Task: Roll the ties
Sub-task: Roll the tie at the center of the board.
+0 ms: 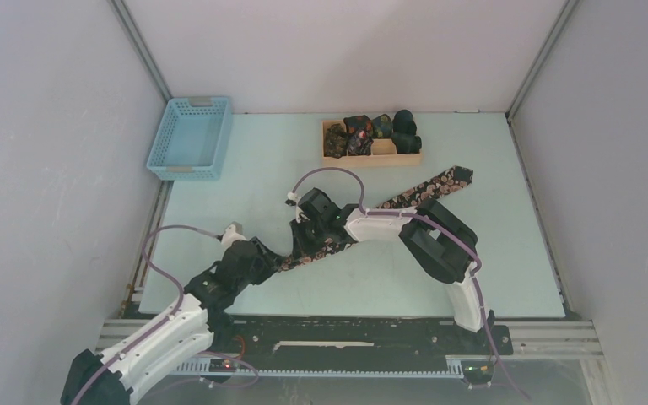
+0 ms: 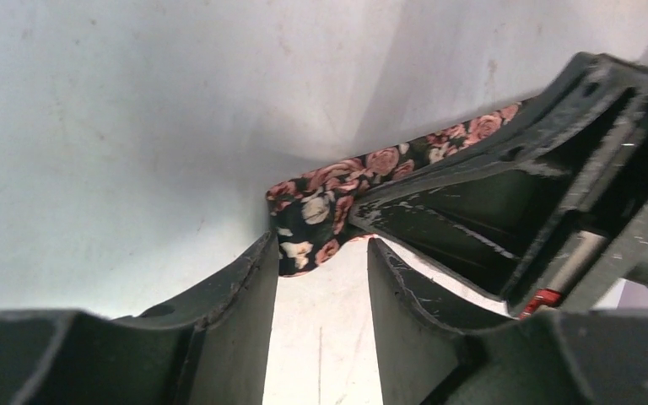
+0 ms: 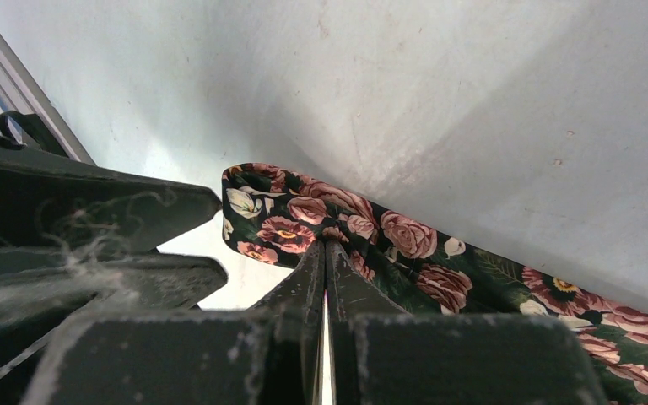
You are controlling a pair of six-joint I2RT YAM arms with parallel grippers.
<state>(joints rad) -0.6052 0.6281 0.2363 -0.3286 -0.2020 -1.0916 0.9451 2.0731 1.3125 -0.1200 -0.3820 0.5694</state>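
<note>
**Item:** long tie (image 1: 426,187), fabric, with a dark ground printed in pink roses, cream blossoms and green leaves. It lies unrolled in a diagonal band on the surface (image 1: 261,160). Its near end sits between the two end effectors, and the rest trails well away beyond the right one.

**Right end effector** (image 3: 325,247): fingers together, pinched on the tie a little in from that end. Cloth spreads to either side of the tips.

**Left end effector** (image 2: 321,253): fingers apart, gripping nothing. The tie's end, which looks slightly curled, lies at the mouth of the gap, just beside the right end effector's finger.

**Step in hand (judged):** starting the first turn of the roll at this end.

**Handling notes:**
- Keep the right pinch firm as an anchor.
- Close the left fingers squarely across the full width of the end.
- Turn the end over itself tightly and in line with the band, or the roll will likely skew into a cone.
- The two end effectors are crowded together, so contact between them is a risk.

**Also present:** rolled ties (image 1: 363,131), small dark bundles in a wooden tray (image 1: 384,158), far ahead of both end effectors.
</note>
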